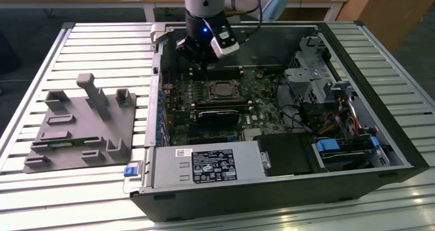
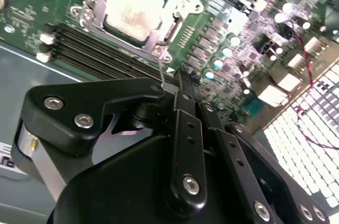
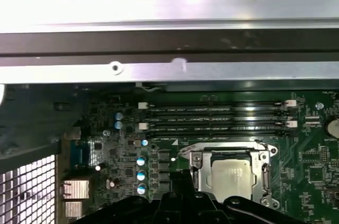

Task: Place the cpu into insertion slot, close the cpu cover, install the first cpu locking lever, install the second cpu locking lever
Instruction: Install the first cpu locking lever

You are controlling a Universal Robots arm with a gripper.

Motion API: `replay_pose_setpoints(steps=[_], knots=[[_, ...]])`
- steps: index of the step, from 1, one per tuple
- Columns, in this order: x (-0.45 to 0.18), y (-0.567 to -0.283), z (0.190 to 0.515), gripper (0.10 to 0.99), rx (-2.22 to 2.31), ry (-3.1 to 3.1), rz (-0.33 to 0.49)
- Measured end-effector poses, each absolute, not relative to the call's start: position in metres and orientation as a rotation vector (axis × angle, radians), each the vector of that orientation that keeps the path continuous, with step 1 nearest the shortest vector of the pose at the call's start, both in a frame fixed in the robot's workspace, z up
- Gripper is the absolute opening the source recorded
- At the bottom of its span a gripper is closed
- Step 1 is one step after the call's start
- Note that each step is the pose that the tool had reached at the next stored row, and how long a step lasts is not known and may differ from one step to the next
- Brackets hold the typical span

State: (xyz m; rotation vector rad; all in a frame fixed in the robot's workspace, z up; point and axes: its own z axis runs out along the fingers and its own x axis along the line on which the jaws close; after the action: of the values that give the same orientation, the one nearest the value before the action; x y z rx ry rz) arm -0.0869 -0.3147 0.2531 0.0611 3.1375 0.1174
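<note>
The closed gripper [image 2: 183,74] hangs just beside the thin wire lever [image 2: 161,65], near the chip [image 2: 132,7] under its lowered cover [image 2: 152,38].

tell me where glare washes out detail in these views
Second wrist view: glare whitens the cpu, and the vent grille blows out white. First wrist view: the long metal band is washed bright. Exterior view: glare whitens the table slats, most of all at the left.

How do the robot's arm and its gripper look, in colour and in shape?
The arm is a grey cylinder that turns black near the wrist, where a small blue light glows and a white box is mounted. The gripper is matte black, built of jointed bars with silver screw heads.
</note>
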Motion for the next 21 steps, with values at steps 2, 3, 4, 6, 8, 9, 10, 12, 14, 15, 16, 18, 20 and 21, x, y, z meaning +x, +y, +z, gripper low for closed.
replay_pose_setpoints(steps=[2,3,4,6,8,9,10,12,14,15,16,18,20,21], knots=[[-0.092,-0.315,0.253,0.106,0.061,3.137,0.117],[-0.094,-0.315,0.253,0.106,0.061,3.137,0.117],[-0.096,-0.315,0.253,0.106,0.061,3.137,0.117],[-0.098,-0.315,0.253,0.106,0.061,3.137,0.118],[-0.099,-0.314,0.253,0.106,0.061,3.137,0.117],[-0.099,-0.313,0.253,0.106,0.061,3.137,0.117],[-0.099,-0.313,0.253,0.106,0.061,3.137,0.118],[-0.099,-0.311,0.253,0.106,0.061,3.137,0.118],[-0.099,-0.308,0.253,0.106,0.061,3.137,0.118],[-0.099,-0.306,0.253,0.106,0.061,3.137,0.118],[-0.099,-0.304,0.253,0.106,0.061,3.137,0.118],[-0.100,-0.303,0.253,0.106,0.061,3.137,0.118],[-0.100,-0.301,0.253,0.106,0.061,3.137,0.118],[-0.100,-0.300,0.253,0.106,0.061,3.137,0.118]])
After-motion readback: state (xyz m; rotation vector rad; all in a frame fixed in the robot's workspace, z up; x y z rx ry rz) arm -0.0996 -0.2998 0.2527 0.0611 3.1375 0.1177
